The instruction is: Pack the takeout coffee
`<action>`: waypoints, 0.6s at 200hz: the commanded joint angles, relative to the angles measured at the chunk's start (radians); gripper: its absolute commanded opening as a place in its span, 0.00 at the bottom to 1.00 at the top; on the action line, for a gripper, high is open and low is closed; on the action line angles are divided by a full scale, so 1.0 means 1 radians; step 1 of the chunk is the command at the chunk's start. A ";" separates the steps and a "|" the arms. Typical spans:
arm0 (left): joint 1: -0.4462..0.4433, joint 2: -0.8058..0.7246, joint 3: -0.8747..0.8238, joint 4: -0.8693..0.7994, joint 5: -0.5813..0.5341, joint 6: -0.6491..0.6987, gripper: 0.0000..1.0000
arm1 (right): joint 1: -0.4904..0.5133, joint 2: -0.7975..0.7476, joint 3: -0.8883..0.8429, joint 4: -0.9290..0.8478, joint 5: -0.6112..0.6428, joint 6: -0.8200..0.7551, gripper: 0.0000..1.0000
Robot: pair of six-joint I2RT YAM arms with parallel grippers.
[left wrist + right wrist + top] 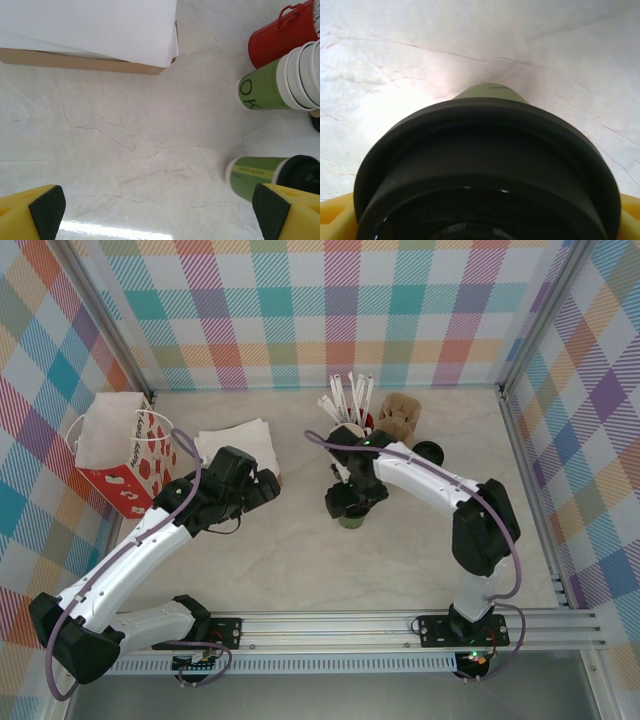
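1. The dark green paper cup (pixel 350 521) stood mid-table on the pale marbled tabletop (pixel 300 570), with a flat round black lid (pixel 485 165) at its top.
2. The right gripper (pixel 351 506) was closing around that lid.
3. The left gripper (pixel 160 210) hovered nearby with its fingers spread wide, beside a white napkin stack (pixel 235 445).

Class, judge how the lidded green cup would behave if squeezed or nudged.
The paper-looking green cup would probably dent under a hard squeeze. Narrower at its base than at its black lid, it may tip if nudged high.
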 commanded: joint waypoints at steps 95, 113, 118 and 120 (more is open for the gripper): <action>0.011 -0.003 -0.020 0.000 -0.007 -0.004 0.98 | -0.425 -0.138 -0.168 0.002 0.003 -0.118 0.84; 0.011 -0.001 -0.019 0.002 -0.005 -0.004 0.98 | -0.453 -0.134 -0.185 0.016 -0.006 -0.124 0.84; 0.011 0.000 -0.020 0.002 -0.005 -0.004 0.98 | -0.457 -0.133 -0.189 0.020 -0.007 -0.125 0.84; 0.011 0.001 -0.020 0.002 -0.005 -0.004 0.98 | -0.459 -0.132 -0.191 0.020 -0.007 -0.126 0.84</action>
